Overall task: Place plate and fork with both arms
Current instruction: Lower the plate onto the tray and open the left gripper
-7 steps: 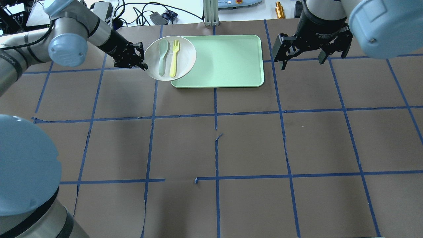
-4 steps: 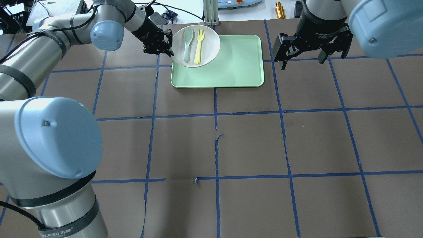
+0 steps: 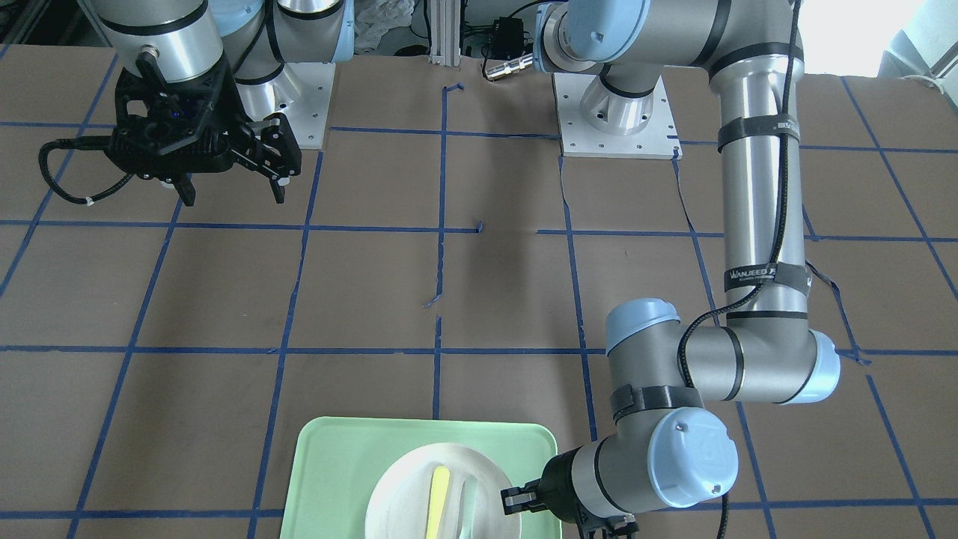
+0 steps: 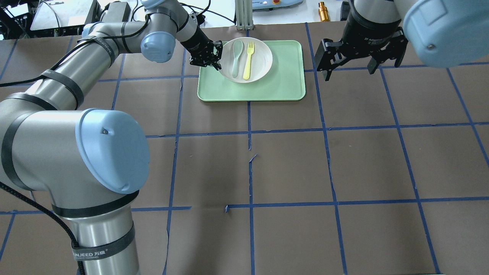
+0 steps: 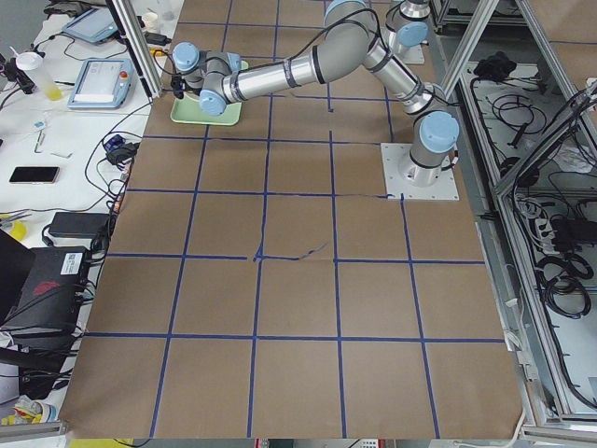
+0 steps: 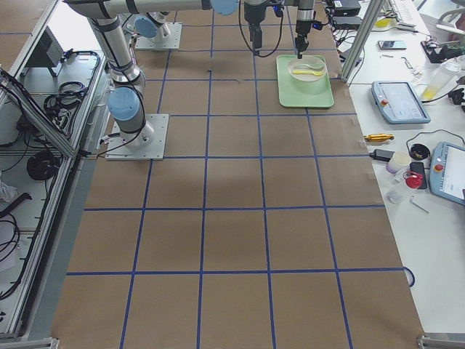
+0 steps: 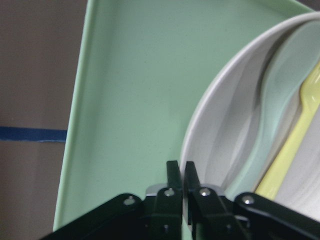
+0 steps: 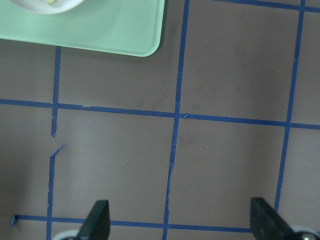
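Over green tray (image 4: pixel 284 82), plate (image 4: pixel 263 53) pinched in left tool (image 4: pixel 217 63), spoon (image 4: pixel 236 57) beside fork (image 4: pixel 248 61); right tool (image 4: pixel 349 72) agape.

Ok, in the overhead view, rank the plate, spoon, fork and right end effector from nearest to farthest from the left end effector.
1. plate: the left end effector pinches its left rim.
2. spoon: on the plate's left half.
3. fork: just right of the spoon.
4. right end effector: open, beyond the right edge of the tray.
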Tool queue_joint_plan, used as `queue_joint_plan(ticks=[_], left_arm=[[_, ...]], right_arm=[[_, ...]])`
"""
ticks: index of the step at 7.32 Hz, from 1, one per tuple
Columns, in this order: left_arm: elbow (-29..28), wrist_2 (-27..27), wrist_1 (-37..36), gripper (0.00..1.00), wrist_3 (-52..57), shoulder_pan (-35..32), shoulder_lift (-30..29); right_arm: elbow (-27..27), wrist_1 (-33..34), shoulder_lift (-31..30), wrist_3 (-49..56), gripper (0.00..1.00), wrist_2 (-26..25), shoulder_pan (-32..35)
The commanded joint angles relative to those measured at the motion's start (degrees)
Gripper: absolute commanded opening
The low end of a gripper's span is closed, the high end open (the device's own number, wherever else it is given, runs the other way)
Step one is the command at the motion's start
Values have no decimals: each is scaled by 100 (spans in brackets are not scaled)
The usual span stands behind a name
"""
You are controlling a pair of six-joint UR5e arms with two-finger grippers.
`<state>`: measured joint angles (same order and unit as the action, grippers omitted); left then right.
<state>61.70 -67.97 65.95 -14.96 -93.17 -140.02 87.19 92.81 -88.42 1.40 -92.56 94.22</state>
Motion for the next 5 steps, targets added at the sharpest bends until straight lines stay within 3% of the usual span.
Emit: queue_joint_plan(ticks=[1,3,5], left_arm=[[-8,-111,-30,0,-95,-105,-87],[18,-129,-39,0,-112,-105,-96],[157,-111,-47,80,-112,-105,-26]], right_arm=[[0,0,0,0,100,1,0],[0,0,0,0,100,1,0],[0,0,0,0,100,1,0]])
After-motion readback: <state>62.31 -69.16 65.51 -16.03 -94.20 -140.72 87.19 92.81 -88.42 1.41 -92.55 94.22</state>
